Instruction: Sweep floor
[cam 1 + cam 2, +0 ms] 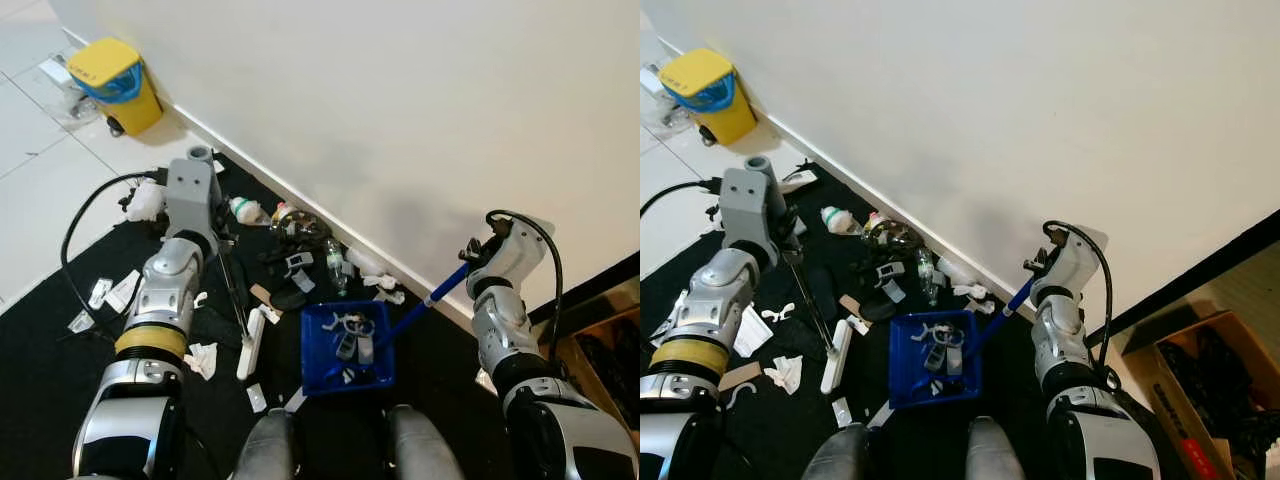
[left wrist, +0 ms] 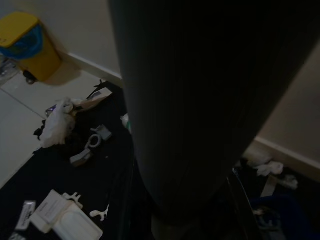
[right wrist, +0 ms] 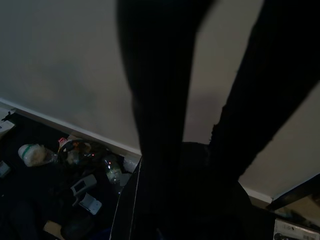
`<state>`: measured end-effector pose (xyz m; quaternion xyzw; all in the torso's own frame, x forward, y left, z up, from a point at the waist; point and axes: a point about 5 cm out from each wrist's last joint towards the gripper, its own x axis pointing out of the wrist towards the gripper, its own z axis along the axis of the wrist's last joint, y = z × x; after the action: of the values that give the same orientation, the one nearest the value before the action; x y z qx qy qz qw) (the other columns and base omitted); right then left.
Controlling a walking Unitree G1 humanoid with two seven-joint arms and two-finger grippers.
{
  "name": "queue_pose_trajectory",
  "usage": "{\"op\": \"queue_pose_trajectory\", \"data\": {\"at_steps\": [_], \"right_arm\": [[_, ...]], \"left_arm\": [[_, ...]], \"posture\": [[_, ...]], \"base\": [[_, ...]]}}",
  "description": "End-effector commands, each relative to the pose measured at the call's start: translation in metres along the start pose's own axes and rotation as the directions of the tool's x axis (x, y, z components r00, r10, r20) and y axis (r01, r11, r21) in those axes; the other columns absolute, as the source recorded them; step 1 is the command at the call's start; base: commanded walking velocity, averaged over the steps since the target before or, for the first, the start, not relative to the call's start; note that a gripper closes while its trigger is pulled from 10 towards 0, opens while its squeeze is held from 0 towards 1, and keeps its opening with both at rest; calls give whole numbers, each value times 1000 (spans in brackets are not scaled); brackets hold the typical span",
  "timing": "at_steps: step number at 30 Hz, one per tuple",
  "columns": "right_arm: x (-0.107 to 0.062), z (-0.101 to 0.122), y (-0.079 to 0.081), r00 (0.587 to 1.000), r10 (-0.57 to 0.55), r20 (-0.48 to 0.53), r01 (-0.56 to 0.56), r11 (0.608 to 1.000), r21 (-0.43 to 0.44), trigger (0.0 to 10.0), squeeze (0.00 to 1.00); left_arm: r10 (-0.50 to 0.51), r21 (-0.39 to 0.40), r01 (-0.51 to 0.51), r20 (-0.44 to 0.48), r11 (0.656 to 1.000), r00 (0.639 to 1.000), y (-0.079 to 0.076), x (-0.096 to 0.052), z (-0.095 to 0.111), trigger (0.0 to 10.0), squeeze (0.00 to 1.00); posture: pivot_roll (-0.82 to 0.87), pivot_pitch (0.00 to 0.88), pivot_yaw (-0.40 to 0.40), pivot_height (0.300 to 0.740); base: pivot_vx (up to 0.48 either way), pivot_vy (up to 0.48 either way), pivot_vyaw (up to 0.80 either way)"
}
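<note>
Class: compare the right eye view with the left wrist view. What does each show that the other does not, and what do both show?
Right eye alone: the cardboard box, the broom held by the left gripper, and the right gripper on the handle of the blue dustpan, which holds litter.
Left wrist alone: a close, dark shape across its middle.
Both: the yellow bin by the wall, and litter on the black mat.

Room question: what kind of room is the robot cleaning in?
Probably a home's utility corner or hallway, though I can't be sure: a white wall with a baseboard, pale floor tiles, a yellow bin, and a cardboard box of stored things.
</note>
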<state>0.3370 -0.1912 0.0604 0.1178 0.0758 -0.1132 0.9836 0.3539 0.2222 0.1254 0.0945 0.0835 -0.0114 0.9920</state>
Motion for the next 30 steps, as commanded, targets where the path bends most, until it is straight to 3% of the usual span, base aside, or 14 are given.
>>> {"op": "queue_pose_trajectory", "data": {"at_steps": [1, 4, 10, 14, 30], "right_arm": [[-2, -3, -5, 1000, -5, -5, 5, 1000, -3, 10000, 0], [-2, -4, -6, 1000, -6, -8, 6, 1000, -6, 10000, 0], [-3, -5, -4, 1000, 5, -10, -6, 1000, -20, 10000, 0], [-4, -8, -4, 1000, 18, -25, -18, 1000, -20, 10000, 0], [-5, -12, -1, 998, 42, -46, -44, 998, -51, 10000, 0]], "left_arm": [[14, 32, -12, -61, 999, 998, -5, -3, -12, 10000, 0], [31, 26, -29, -92, 999, 995, -7, -4, -18, 10000, 0], [-24, 6, 24, -43, 1000, 999, -17, -9, -21, 10000, 0], [23, -47, -24, -37, 999, 999, -17, -14, -26, 10000, 0], [45, -61, -49, -71, 997, 996, -23, -20, -37, 10000, 0]], "posture": [[41, 94, 24, 740], [39, 92, 27, 740], [38, 90, 31, 740], [40, 81, 25, 740], [43, 85, 17, 740]], "base": [[0, 0, 0], [0, 0, 0], [0, 0, 0], [0, 0, 0], [0, 0, 0]]}}
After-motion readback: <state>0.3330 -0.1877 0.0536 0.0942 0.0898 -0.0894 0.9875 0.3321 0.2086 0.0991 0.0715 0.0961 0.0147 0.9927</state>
